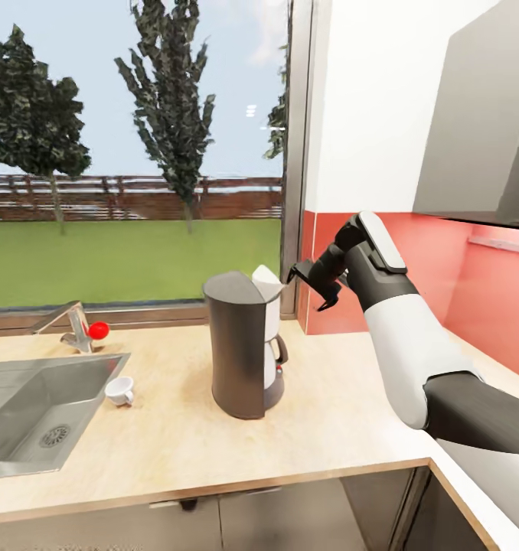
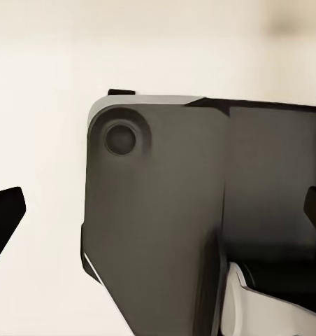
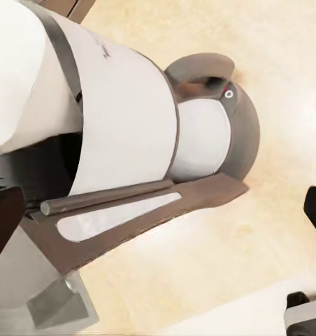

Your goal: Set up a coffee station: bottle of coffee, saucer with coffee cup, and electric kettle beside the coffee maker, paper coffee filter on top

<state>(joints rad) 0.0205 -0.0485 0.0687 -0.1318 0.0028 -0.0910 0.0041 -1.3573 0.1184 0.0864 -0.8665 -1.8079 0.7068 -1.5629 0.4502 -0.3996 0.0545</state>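
The dark grey coffee maker stands upright mid-counter, its white carafe facing right. A white paper coffee filter rests on its top right edge. My right gripper hovers open just right of the filter, level with the maker's top, holding nothing. In the right wrist view the fingertips sit wide apart over the coffee maker and the filter. A small white coffee cup lies on the countertop beside the sink. My left gripper is open, facing my own dark body panel.
A steel sink is set into the counter at left, with a faucet and red knob behind it. A window runs along the back. A red backsplash and wall cabinet close the right corner.
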